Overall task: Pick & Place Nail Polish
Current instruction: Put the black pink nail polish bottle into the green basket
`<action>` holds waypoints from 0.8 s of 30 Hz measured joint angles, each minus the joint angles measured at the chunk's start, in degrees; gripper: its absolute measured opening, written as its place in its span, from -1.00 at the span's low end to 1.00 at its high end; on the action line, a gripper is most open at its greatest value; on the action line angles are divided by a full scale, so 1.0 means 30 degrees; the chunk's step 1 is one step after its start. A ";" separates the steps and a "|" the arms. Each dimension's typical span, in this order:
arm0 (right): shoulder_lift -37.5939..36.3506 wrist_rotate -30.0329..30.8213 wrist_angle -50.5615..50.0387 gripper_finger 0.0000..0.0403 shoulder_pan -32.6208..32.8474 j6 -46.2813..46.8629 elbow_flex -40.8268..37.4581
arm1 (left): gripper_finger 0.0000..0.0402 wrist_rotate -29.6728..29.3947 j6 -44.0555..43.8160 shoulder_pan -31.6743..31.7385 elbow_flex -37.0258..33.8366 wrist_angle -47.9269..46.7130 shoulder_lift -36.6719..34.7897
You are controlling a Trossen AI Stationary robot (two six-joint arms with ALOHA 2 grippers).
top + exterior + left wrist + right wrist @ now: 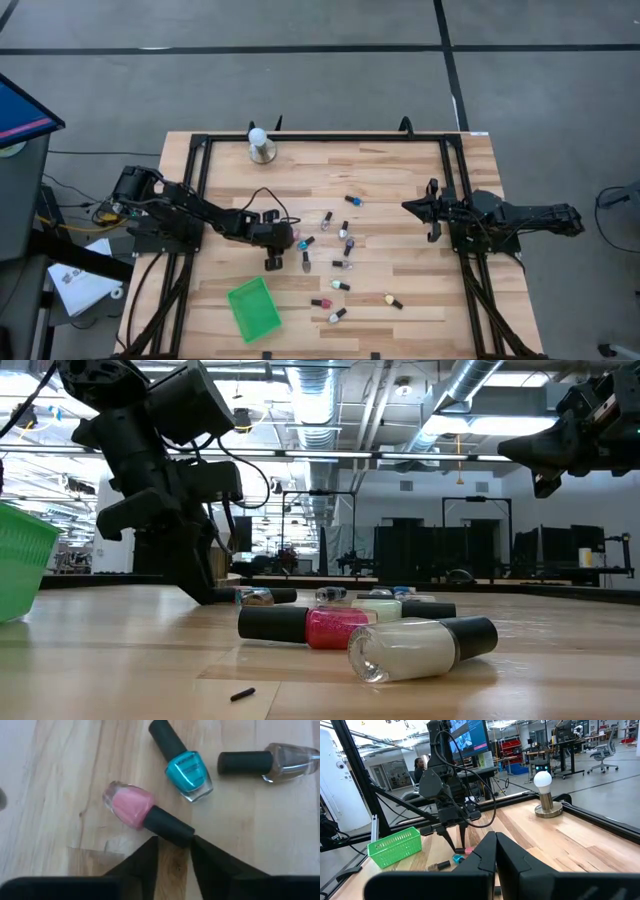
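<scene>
Several tiny nail polish bottles with dark caps lie on their sides on the wooden table. My left gripper is open and low over the table, left of the group. Its fingertips stand on either side of the dark cap of a pink bottle. A teal bottle and a clear brownish one lie just beyond. My right gripper is shut and empty, held above the table's right side. My left gripper comes at the pink bottle's cap from above, its fingers slanting down and lying across the cap near its free end. I cannot tell whether the fingertips touch it. The bottle lies flat on the table.
A green mesh basket sits near the front left. A white ball-topped round stand is at the far edge. More bottles, pink-red and cream, lie toward the front. A black frame rims the table.
</scene>
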 joint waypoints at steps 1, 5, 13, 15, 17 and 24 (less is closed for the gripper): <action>0.0000 0.0004 0.0000 -1.00 -0.0005 0.0000 -0.0001 | -0.55 -0.0138 -0.0034 0.0000 0.0000 0.0006 0.0000; 0.0000 0.0006 0.0000 -1.00 0.0000 0.0000 0.0001 | -0.72 -0.0528 -0.0389 0.0007 -0.0012 0.0000 0.0022; 0.0000 0.0003 0.0000 -1.00 0.0000 0.0007 0.0006 | -0.95 -0.0852 -0.0635 0.0026 -0.0022 -0.0103 0.0029; 0.0000 0.0006 0.0000 -1.00 0.0000 0.0007 0.0001 | -0.98 -0.0882 -0.0884 0.0036 -0.0022 -0.0138 0.0023; 0.0000 0.0003 -0.0003 -1.00 -0.0003 0.0007 -0.0001 | -0.98 -0.0935 -0.1465 0.0041 -0.0056 -0.0371 -0.0186; 0.0007 -0.0001 0.0001 -1.00 0.0000 0.0007 0.0000 | -0.92 -0.2724 -0.3995 0.0073 -0.0131 -0.1173 -0.2287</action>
